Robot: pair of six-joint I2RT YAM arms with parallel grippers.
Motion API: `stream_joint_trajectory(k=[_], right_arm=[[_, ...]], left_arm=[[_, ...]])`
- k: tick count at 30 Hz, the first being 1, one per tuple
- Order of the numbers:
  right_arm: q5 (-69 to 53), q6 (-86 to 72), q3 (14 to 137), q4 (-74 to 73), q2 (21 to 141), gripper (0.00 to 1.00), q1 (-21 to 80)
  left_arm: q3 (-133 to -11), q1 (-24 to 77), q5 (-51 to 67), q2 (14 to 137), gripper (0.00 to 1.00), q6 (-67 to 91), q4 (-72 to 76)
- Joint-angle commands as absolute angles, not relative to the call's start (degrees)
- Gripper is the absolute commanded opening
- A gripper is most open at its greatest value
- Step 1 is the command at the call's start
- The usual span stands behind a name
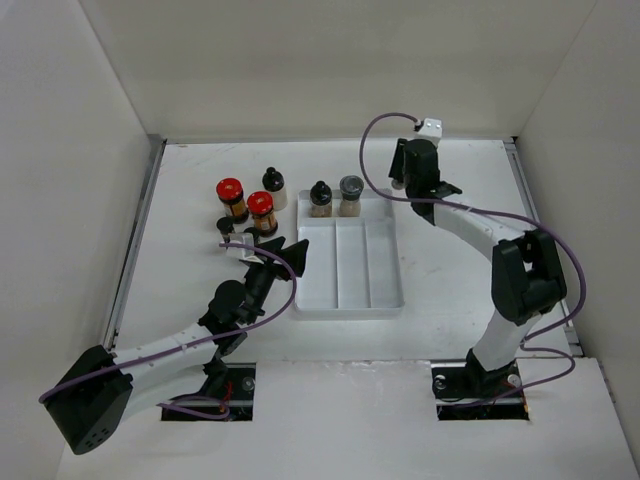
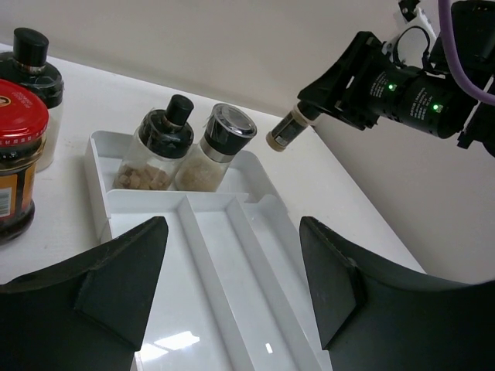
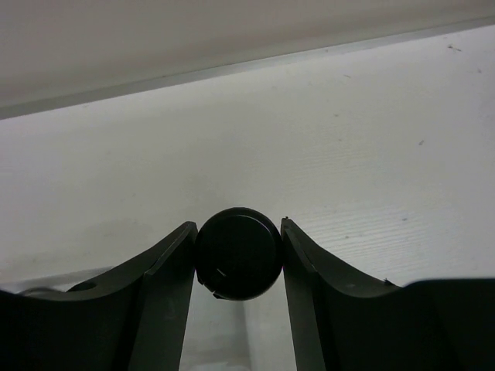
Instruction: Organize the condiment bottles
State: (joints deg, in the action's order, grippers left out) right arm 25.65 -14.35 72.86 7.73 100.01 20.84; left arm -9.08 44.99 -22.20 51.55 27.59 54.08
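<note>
My right gripper (image 1: 403, 178) is shut on a small black-capped jar (image 3: 237, 253), held tilted above the table just right of the white tray's far end; the jar also shows in the left wrist view (image 2: 286, 131). A black-capped jar (image 1: 320, 198) and a grey-lidded jar (image 1: 351, 194) stand in the tray's far compartment. Two red-capped amber jars (image 1: 231, 197) (image 1: 261, 210), a pale jar with a black cap (image 1: 273, 187) and a small black-capped jar (image 1: 225, 227) stand left of the tray. My left gripper (image 1: 287, 255) is open and empty by the tray's left edge.
The white tray (image 1: 383, 300) has three long compartments with nothing in them. Walls enclose the table at the back and on both sides. The right arm's purple cable loops over the table's right side.
</note>
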Motion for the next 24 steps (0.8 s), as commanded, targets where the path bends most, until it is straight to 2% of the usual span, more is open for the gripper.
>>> stream_joint_trajectory(k=[1, 15, 19, 24], right_arm=[[25.84, -14.68, 75.06, 10.63, 99.49, 0.38, 23.77], [24.35, -17.84, 75.06, 11.78, 107.22, 0.41, 27.2], [23.73, -18.72, 73.83, 12.13, 108.02, 0.46, 27.2], [23.73, -19.07, 71.9, 13.36, 107.41, 0.63, 27.29]], left_arm=[[-10.02, 44.6, -21.53, 50.89, 0.68, 28.3, 57.39], [-9.93, 44.6, -21.45, 50.01, 0.68, 28.3, 56.95], [-10.11, 44.6, -21.53, 50.71, 0.68, 28.3, 57.13], [-10.2, 44.6, -21.88, 50.45, 0.68, 28.04, 56.87]])
